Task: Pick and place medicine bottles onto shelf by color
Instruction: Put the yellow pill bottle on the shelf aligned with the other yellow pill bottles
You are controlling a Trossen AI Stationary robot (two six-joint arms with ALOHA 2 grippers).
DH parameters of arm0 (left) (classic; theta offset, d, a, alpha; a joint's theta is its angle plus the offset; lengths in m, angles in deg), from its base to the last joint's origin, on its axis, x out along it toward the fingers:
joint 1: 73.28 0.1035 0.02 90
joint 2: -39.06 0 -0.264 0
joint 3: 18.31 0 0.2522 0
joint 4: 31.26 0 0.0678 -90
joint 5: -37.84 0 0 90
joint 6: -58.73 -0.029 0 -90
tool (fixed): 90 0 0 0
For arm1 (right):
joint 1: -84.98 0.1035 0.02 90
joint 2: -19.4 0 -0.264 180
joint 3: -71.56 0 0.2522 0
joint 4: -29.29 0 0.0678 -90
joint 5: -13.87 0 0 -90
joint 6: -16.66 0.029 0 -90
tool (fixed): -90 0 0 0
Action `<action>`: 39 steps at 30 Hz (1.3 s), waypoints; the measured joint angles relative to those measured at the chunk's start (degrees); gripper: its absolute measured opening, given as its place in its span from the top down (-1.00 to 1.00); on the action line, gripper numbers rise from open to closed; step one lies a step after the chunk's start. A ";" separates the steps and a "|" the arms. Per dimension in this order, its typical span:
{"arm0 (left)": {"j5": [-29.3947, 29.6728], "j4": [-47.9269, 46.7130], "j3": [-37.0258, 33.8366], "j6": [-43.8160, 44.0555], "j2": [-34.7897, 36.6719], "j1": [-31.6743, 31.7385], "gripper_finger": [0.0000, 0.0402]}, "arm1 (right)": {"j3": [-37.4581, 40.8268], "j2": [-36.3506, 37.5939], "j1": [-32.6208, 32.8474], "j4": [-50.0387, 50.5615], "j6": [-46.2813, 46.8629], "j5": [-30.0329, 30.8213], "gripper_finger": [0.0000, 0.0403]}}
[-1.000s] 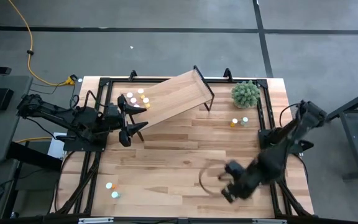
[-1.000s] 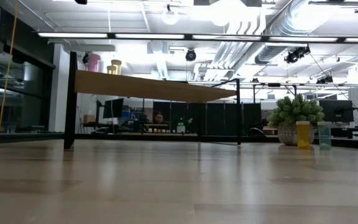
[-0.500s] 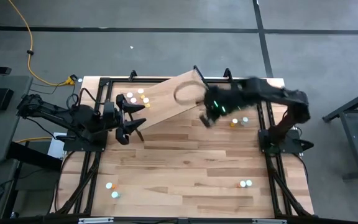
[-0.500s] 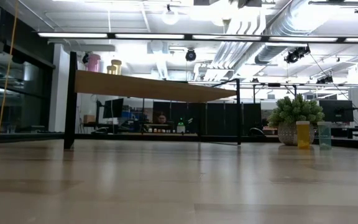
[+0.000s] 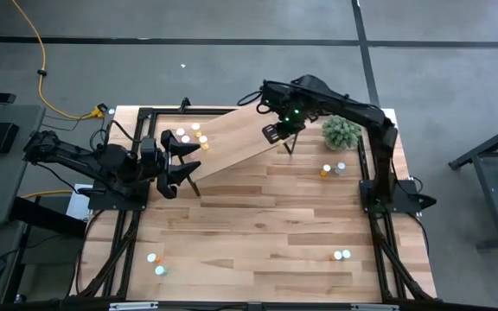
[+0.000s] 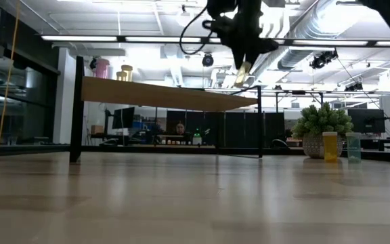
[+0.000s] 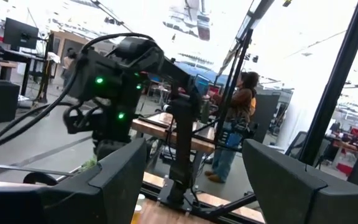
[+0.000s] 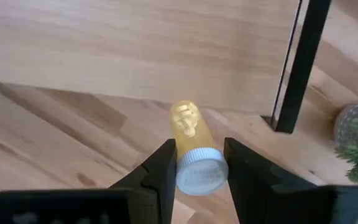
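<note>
Here we see the right gripper [image 8: 194, 163] with jaws clamped on a yellow bottle [image 8: 191, 143] above the shelf [image 5: 240, 134]; left gripper [image 5: 184, 164] jaws wide.

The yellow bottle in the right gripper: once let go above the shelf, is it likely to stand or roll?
The yellow bottle is round-bodied and held tilted by its cap end in the right gripper, so it would probably topple and roll. The shelf looks smooth and bare there, so little would stop it.

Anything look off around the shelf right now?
The shelf sits skewed, diagonal to the table edges. Otherwise nothing odd: the right gripper holds a yellow bottle above the shelf's end.
</note>
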 joint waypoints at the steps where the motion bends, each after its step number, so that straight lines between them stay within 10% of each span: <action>1: 0.01 0.01 0.00 0.03 0.00 0.00 -0.28 | 0.00 -0.23 -0.13 0.00 -0.21 0.17 0.46; 39: -0.11 -0.12 0.00 1.53 -0.02 0.00 -0.28 | 3.58 -0.56 -3.64 -5.67 -1.16 3.42 0.46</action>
